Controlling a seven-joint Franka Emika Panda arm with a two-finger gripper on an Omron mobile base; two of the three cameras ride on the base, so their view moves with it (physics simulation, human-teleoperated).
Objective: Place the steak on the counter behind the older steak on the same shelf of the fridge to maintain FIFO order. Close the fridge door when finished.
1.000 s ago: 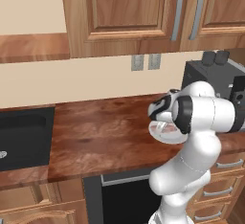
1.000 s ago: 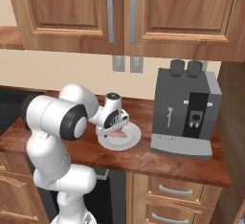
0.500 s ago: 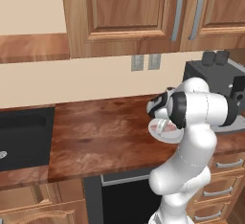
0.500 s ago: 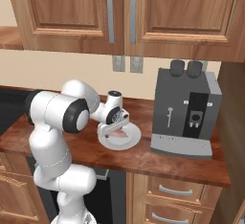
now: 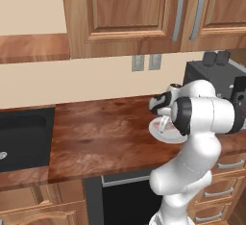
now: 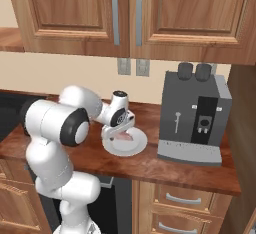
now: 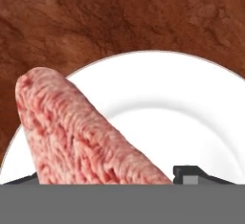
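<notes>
Your claw (image 6: pixel 120 134) hangs low over the white plate (image 6: pixel 136 148), pointed down at it, and in the hand view the steak (image 7: pixel 81 132) rises between the two finger tips, one of which shows dark at the lower right (image 7: pixel 190 174). The jaws look set on either side of the meat, but you cannot tell from these pictures whether they press it or stand just off it, so treat the grip as unproven. The steak appears tilted up off the plate in the hand view, its pink grained face running from the upper left toward the tips; that lean suggests it is wedged between the fingers and not lying flat. The plate sits on the counter (image 5: pixel 96 137), and everything else is best placed from it: the grey coffee machine (image 6: pixel 192 120) stands just beside it on the counter, the wall sockets (image 6: pixel 132 67) are behind and above it, the wood cabinets (image 6: pixel 125 13) hang higher still, and the dark sink (image 5: pixel 24 137) lies well apart along the counter, seen in the left base view. The meat is on a plate presumably so it can be gripped by its edges. Judge the job as barely begun: the steak is at the plate, not yet lifted clear.
</notes>
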